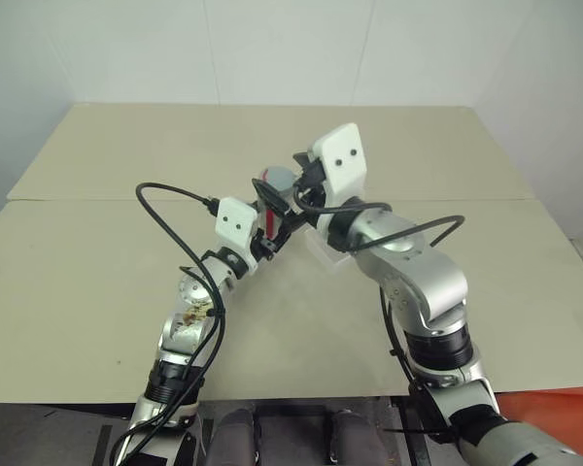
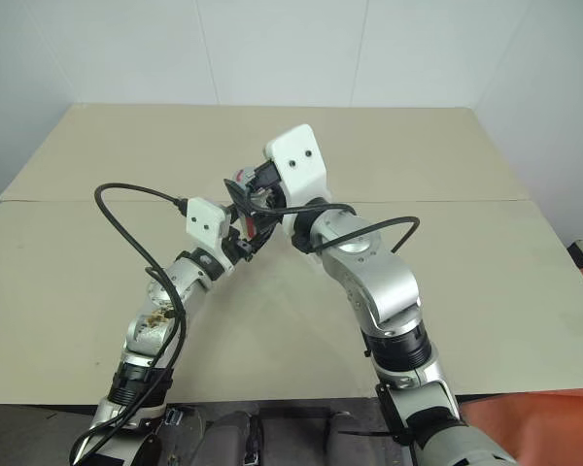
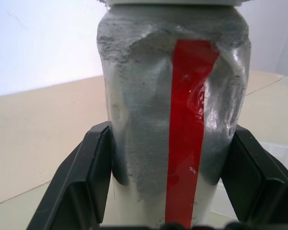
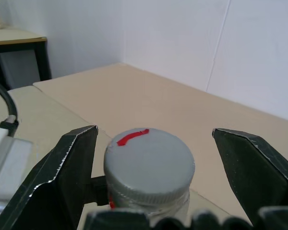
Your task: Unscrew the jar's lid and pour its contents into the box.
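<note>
While the left gripper [image 3: 168,191] clamps the jar [image 3: 173,110] (red-striped), the right gripper [image 4: 156,158] straddles its lid [image 4: 149,165], fingers spread.

Left pincer [image 3: 170,191] clamped, right pincer [image 4: 156,163] agape.

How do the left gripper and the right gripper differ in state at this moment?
The left gripper is shut on the jar, its fingers pressing both sides; the right gripper is open, its fingers apart from the lid on either side. Both are at the same jar.
</note>
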Tool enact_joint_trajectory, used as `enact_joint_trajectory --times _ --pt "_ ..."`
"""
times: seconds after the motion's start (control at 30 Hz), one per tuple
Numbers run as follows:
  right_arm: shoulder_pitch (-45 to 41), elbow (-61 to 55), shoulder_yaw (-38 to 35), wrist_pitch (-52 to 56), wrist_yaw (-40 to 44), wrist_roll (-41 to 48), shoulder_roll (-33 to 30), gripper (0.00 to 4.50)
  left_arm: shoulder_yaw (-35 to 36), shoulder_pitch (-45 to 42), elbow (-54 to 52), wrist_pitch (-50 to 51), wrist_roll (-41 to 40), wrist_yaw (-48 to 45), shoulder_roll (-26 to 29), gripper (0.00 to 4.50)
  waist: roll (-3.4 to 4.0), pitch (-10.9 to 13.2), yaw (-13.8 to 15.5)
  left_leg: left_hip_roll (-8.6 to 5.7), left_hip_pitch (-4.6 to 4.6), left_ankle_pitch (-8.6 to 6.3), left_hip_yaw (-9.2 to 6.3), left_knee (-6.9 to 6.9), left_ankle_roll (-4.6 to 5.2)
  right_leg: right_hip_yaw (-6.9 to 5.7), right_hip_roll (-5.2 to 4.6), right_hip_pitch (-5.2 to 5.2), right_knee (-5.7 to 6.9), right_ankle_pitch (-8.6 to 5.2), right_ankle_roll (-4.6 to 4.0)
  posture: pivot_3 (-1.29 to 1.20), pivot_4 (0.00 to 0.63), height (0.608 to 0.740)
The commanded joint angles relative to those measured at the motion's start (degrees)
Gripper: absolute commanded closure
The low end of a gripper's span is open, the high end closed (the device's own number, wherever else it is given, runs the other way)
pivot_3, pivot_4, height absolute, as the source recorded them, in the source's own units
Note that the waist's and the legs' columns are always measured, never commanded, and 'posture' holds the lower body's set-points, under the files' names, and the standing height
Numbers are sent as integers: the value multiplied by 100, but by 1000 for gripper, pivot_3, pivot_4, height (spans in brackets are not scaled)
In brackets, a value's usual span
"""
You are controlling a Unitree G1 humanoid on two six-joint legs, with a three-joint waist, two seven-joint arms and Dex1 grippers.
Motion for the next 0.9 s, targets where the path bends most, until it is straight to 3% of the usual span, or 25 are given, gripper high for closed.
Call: enact_joint_trajectory --times 0.03,0.9 --pt "-199 15 -32 -93 -54 -138 76 68 -8 -40 -307 18 -10 15 19 1643 0 0 -4 0 0 0 0 0 0 0 0 0 0 0 0 0 150 740" --pt "157 -478 -197 173 223 -209 -190 68 220 53 -419 172 -143 21 104 1643 0 0 -39 0 0 0 -2 -1 0 0 0 -1 0 0 0 0 150 740"
